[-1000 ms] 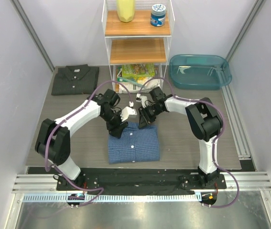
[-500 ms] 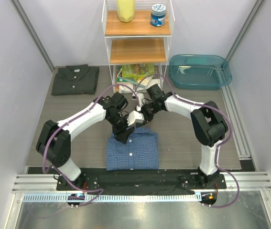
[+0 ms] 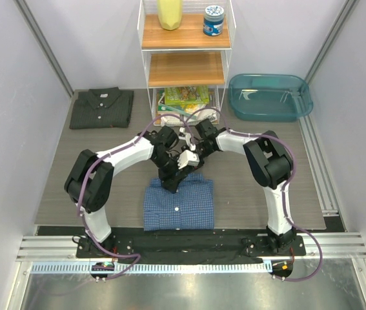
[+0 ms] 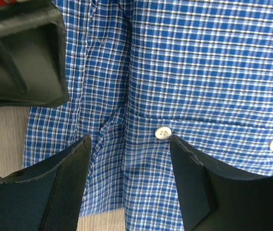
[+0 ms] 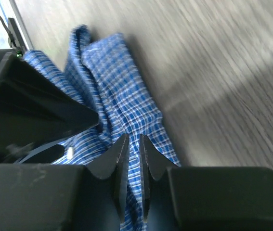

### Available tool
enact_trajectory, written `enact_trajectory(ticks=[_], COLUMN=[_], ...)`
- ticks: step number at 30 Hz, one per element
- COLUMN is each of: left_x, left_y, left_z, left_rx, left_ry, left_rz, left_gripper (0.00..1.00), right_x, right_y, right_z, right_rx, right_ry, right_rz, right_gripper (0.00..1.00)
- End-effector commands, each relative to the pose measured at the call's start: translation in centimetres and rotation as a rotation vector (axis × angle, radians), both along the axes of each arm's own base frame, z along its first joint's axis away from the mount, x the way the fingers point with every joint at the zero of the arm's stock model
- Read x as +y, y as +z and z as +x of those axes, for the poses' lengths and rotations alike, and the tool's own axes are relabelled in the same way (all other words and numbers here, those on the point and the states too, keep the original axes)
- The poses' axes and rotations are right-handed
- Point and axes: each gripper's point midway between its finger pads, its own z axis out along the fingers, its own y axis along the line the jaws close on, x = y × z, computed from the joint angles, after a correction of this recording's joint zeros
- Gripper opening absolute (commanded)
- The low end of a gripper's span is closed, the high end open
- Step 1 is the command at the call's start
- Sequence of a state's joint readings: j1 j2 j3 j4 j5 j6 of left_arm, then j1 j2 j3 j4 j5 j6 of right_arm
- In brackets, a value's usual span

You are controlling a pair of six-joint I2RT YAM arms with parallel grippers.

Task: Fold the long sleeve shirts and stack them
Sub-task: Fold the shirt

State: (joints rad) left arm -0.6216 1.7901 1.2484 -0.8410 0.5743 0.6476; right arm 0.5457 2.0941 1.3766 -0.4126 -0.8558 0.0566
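The blue shirt (image 3: 179,205) lies folded at the lower middle of the bench (image 3: 247,187). The right hand (image 5: 133,138) is clenched on its upper edge, and the left hand (image 4: 129,140) is released, spread just above the collar. With both so crowded, a pull could drag the fold apart or knock the hands together, while the grey shirt (image 3: 101,108) at upper left, the rack (image 3: 186,68) and the tub (image 3: 270,97) block nothing.

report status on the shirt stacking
Left end effector open over blue checked shirt. Right end effector pinching its far edge. Charcoal shirt folded far left, nothing stacked yet.
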Motion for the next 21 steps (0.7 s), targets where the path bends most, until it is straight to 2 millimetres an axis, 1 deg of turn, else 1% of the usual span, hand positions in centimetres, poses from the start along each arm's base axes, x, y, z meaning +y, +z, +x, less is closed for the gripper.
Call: enact_trajectory(ticks=[1, 2, 5, 7, 8, 9, 10, 11, 12, 14, 15, 16, 17, 19, 21], left_x=[-1.1, -1.2, -1.0, -0.9, -0.8, -1.1, -1.0, -1.1, -1.4, -1.4, -1.4, -1.6, -1.6, -1.7, -1.5], left_y=[-0.4, -0.3, -0.7, -0.8, -0.9, -0.8, -0.5, -0.3, 0.3, 1.1, 1.4, 2.2, 2.6, 3.5, 3.9], left_z=[0.2, -0.2, -1.0, -1.2, -1.2, -1.1, -1.4, -1.3, -1.1, -1.0, -0.8, -0.4, -0.1, 0.7, 1.4], left_rx=[0.003, 0.031, 0.072, 0.082, 0.089, 0.096, 0.111, 0.114, 0.107, 0.097, 0.084, 0.066, 0.051, 0.014, -0.013], left_ry=[-0.028, -0.036, -0.056, -0.070, -0.071, -0.074, -0.082, -0.085, -0.092, -0.093, -0.093, -0.090, -0.090, -0.088, -0.079], left_rz=[-0.066, -0.069, -0.064, -0.057, -0.055, -0.061, -0.058, -0.063, -0.074, -0.077, -0.072, -0.077, -0.076, -0.064, -0.042], left_gripper=[0.67, 0.67, 0.63, 0.58, 0.54, 0.43, 0.37, 0.25, 0.21, 0.12, 0.04, 0.01, 0.00, 0.00, 0.00], right_x=[1.0, 0.9, 0.7, 0.7, 0.7, 0.7, 0.7, 0.7, 0.7, 0.7, 0.6, 0.7, 0.6, 0.7, 0.7], right_y=[0.2, -0.4, -1.1, -1.4, -1.5, -1.6, -1.6, -1.6, -1.5, -1.6, -1.6, -1.6, -1.6, -1.6, -1.6], right_z=[0.6, 0.4, 0.4, 0.4, 0.4, 0.4, 0.4, 0.4, 0.4, 0.4, 0.4, 0.4, 0.4, 0.5, 0.4], right_rx=[0.035, 0.047, 0.051, 0.050, 0.051, 0.054, 0.054, 0.052, 0.048, 0.046, 0.046, 0.047, 0.044, 0.042, 0.043], right_ry=[-0.011, -0.009, -0.011, -0.009, -0.008, -0.007, -0.007, -0.006, -0.005, -0.003, -0.004, -0.002, -0.001, -0.001, 0.002], right_rz=[0.037, 0.029, 0.016, 0.011, 0.009, 0.009, 0.009, 0.010, 0.009, 0.010, 0.009, 0.008, 0.009, 0.010, 0.011], right_gripper=[0.20, 0.19, 0.19, 0.19, 0.19, 0.19, 0.19, 0.19, 0.18, 0.18, 0.19, 0.18, 0.18, 0.18, 0.18])
